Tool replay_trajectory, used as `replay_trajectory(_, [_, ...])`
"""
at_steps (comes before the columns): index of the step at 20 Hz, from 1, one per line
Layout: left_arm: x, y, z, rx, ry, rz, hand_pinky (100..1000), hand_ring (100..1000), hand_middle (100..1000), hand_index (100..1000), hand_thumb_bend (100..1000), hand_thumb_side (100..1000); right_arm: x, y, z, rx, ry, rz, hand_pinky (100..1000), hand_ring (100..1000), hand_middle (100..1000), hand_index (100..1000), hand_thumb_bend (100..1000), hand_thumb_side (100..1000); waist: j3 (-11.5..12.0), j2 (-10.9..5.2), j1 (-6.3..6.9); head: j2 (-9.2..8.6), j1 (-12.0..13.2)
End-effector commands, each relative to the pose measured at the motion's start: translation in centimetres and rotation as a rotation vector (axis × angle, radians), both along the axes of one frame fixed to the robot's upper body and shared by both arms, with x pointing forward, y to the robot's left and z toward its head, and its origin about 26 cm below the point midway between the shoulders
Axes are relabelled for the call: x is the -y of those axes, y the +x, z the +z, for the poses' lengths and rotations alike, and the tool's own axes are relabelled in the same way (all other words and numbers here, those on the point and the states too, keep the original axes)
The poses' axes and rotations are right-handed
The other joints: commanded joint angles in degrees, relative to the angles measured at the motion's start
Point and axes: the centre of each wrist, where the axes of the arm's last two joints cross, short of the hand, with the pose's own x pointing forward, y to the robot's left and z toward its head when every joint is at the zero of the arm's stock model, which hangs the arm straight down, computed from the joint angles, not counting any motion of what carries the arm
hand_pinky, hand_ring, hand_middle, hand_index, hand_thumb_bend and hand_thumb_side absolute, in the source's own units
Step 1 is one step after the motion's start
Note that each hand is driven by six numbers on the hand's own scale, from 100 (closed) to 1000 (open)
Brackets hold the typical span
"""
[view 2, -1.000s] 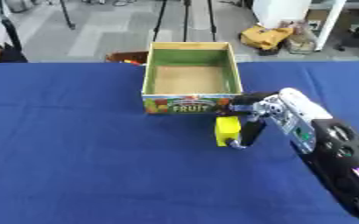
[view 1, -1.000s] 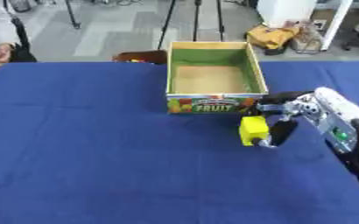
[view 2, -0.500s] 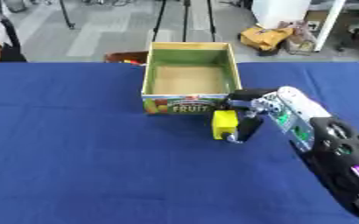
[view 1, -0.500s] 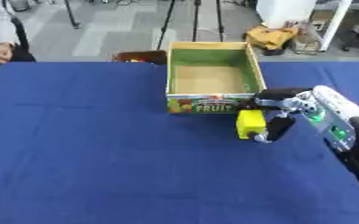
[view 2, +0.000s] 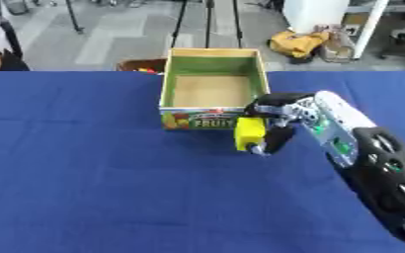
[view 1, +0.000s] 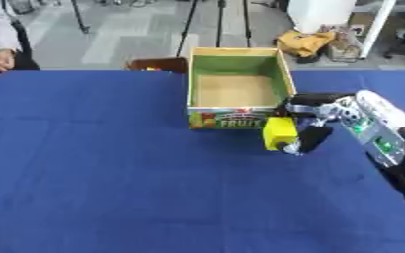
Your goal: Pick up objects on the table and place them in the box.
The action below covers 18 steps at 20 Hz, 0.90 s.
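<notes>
Reaching in from the right, the robot's right arm (view 2: 375,165) stretches across the blue cloth-covered worktop (view 1: 111,173), its black and silver casing filling the near right of both views. At its end the right hand (view 1: 314,116) is curled round a small yellow rectangular block (view 1: 278,134), fingers above and behind it and the thumb (view 1: 313,139) below, so the block is grasped and held just clear of the cloth. The block sits just in front of the near right corner of the box, close beside its printed front wall but outside it. Behind it stands the open cardboard box with green inner walls and a brown floor (view 1: 237,89), a fruit label on its front face (view 1: 227,119); nothing shows inside it. Just beyond the box's far left corner a dark reddish-brown object (view 1: 157,64) lies at the worktop's far edge, too unclear to identify. The left hand appears in neither view
</notes>
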Motion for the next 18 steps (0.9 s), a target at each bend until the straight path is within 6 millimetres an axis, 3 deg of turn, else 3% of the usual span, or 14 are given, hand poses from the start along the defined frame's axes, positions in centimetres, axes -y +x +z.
replay_trajectory(1, [-0.2, -0.2, 0.8, 0.024, 0.022, -0.003, 601, 739, 875, 976, 100, 1000, 0.5, -0.9, 3.5, 0.063, 0.028, -0.008, 669, 666, 464, 533, 100, 276, -0.1, -1.33, 0.01, -0.37, 0.3])
replay_trajectory(10, [-0.3, -0.3, 0.7, 0.016, 0.026, 0.002, 601, 739, 875, 976, 100, 1000, -0.4, -2.6, 8.4, 0.185, 0.075, -0.020, 663, 666, 454, 520, 100, 321, -0.4, -2.03, -0.29, 0.10, 0.4])
replay_trajectory(18, [-0.3, -0.4, 0.6, 0.009, 0.033, -0.005, 601, 739, 876, 976, 100, 1000, -1.9, -0.3, 11.1, 0.290, 0.082, -0.111, 660, 671, 447, 521, 100, 347, 0.4, -2.09, -0.52, -0.09, -0.2])
